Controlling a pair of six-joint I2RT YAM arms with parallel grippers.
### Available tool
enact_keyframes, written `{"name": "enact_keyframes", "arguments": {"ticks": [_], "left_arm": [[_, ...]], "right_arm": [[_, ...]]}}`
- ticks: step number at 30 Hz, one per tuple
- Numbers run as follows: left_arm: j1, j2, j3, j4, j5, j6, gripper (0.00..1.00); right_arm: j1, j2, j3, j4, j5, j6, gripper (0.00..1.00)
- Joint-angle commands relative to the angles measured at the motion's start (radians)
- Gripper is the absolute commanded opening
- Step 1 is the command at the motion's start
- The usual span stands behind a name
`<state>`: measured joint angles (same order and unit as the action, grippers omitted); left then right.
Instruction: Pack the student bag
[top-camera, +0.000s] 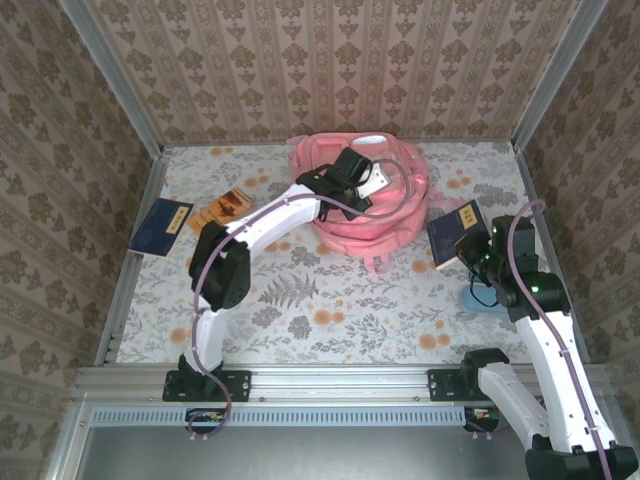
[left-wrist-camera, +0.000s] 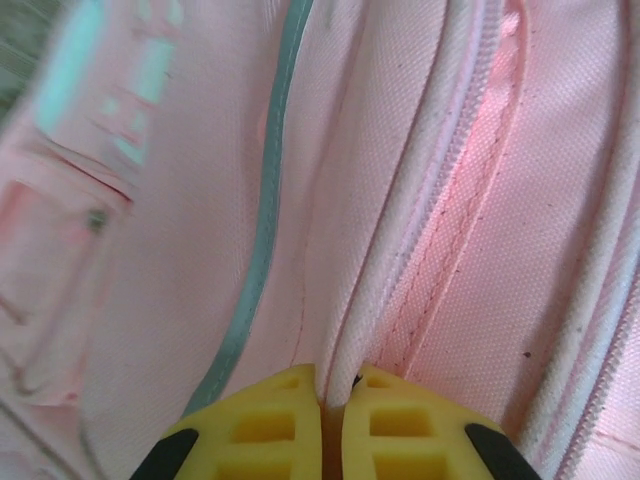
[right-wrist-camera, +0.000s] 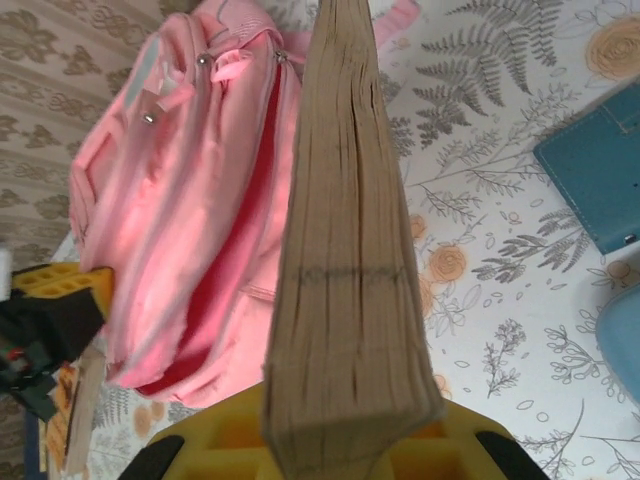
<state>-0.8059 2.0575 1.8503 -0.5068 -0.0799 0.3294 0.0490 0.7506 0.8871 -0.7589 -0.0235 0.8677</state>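
Observation:
The salmon-pink student bag (top-camera: 385, 215) lies at the back middle of the table, its main opening gaping red inside (right-wrist-camera: 235, 250). My left gripper (top-camera: 352, 178) reaches over it, and its yellow fingers (left-wrist-camera: 290, 420) are shut on the pale fabric rim beside the zip (left-wrist-camera: 345, 340). At the right my right gripper (top-camera: 476, 250) is shut on a thick dark-blue book (top-camera: 455, 232) held up off the table. The book's brown page edges (right-wrist-camera: 345, 280) face my right wrist camera, and my right gripper (right-wrist-camera: 340, 435) clamps its near end.
Another dark-blue book (top-camera: 160, 227) and an orange one (top-camera: 228, 207) lie at the back left. A teal case (right-wrist-camera: 600, 170) rests on the floral cloth under my right arm, the same teal case (top-camera: 488, 300) near the right wall. Patterned walls close in three sides.

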Motion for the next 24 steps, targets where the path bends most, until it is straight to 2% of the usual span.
{"name": "enact_keyframes", "arguments": {"ticks": [1, 4, 6, 14, 24], "left_arm": [[-0.005, -0.101, 0.012, 0.181, -0.026, -0.112, 0.03], [-0.007, -0.113, 0.031, 0.186, -0.031, -0.153, 0.02], [-0.007, -0.117, 0.048, 0.181, -0.032, -0.175, 0.02], [-0.016, -0.138, 0.113, 0.142, -0.013, -0.267, 0.01], [-0.021, -0.167, 0.160, 0.074, 0.028, -0.355, 0.00]], "right_arm": [[-0.002, -0.002, 0.009, 0.096, -0.129, -0.010, 0.11], [-0.003, -0.011, -0.024, 0.205, -0.257, 0.031, 0.11], [-0.003, -0.009, -0.026, 0.216, -0.283, 0.049, 0.11], [0.000, 0.050, -0.140, 0.450, -0.394, 0.205, 0.11], [0.126, 0.247, -0.220, 0.852, -0.309, 0.320, 0.11]]}}
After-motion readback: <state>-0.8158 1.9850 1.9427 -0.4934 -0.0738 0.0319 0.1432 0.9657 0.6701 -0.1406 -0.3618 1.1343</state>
